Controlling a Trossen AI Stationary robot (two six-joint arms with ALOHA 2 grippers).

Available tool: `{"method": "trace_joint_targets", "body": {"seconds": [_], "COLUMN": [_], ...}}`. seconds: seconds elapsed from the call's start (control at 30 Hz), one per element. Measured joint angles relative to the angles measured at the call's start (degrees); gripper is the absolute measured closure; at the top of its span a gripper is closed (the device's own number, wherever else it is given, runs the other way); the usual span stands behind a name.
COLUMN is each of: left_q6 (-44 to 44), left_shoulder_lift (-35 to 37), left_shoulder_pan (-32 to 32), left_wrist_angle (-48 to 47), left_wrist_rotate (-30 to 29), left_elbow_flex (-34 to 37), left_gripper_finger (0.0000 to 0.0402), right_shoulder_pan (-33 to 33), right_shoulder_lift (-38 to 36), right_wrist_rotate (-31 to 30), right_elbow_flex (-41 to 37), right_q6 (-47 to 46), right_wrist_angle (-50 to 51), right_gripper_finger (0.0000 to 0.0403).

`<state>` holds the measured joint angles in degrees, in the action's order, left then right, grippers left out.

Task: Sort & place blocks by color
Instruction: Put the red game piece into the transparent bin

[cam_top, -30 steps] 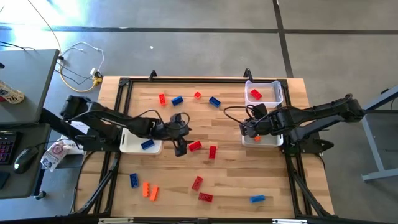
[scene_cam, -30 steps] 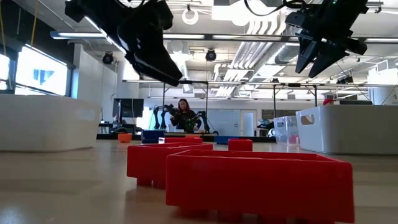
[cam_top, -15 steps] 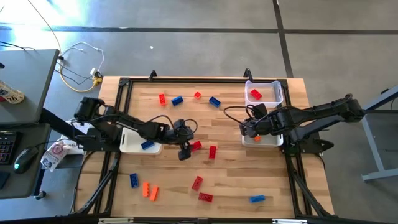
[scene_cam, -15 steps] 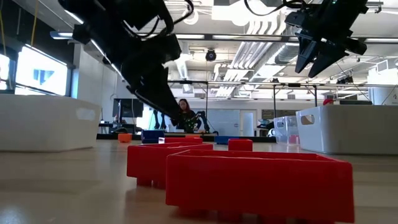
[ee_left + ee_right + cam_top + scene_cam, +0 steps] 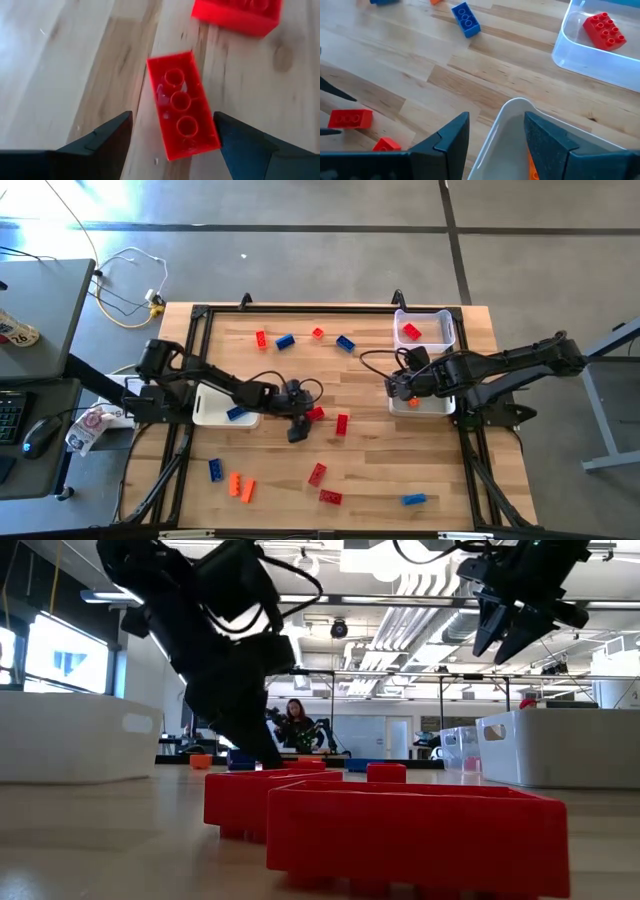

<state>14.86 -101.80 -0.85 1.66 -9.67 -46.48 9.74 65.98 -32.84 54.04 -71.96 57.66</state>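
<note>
Near the counter's (image 5: 400, 470) middle, the left hand (image 5: 172, 137) has dropped, open, astride a red block (image 5: 182, 105), readying a grasp; the right hand (image 5: 492, 132) hangs part-open over its bin (image 5: 510, 135).

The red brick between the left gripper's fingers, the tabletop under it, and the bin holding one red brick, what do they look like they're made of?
Red brick: apparently moulded plastic, glossy; light glints off its round studs.
Tabletop: looks like pale wood, smooth finish; grain streaks and plank seams show.
Bin: probably translucent plastic; the wood shows faintly through its rounded wall.
</note>
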Motion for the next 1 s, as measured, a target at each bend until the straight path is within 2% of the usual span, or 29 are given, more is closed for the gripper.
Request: {"method": "trace_joint_targets", "body": {"seconds": [0.13, 0.23, 0.53, 0.8, 1.0], "left_q6": [0.9, 0.93, -3.26, -5.97, -6.09], "left_shoulder_lift": [-1.24, -1.63, -1.74, -1.38, 1.01], "left_shoulder_pan": [0.06, 0.06, 0.1, 0.1, 2.26], "left_wrist_angle": [0.2, 0.35, 1.91, 2.25, 0.72], "left_wrist_rotate": [-0.4, -0.87, 0.5, 5.45, 11.98], "left_elbow_flex": [-0.01, -0.07, -0.07, 0.0, 0.15], "left_gripper_finger": [0.0146, 0.0167, 0.0293, 0.0293, 0.0293], "right_shoulder_pan": [0.0, 0.0, 0.0, 0.0, 0.0], "right_shoulder_lift": [0.0, 0.0, 0.02, 0.04, 0.04], "right_wrist_rotate": [0.0, 0.02, 0.71, 2.91, 8.27], "right_elbow_flex": [0.0, 0.0, 0.0, 0.0, 0.0], "right_q6": [0.0, 0.0, 3.53, 16.22, 30.09], "right_wrist_angle": [-1.15, -2.34, -9.36, -18.1, -24.28], "right_gripper_finger": [0.0228, 0.0228, 0.0228, 0.0228, 0.0228]}}
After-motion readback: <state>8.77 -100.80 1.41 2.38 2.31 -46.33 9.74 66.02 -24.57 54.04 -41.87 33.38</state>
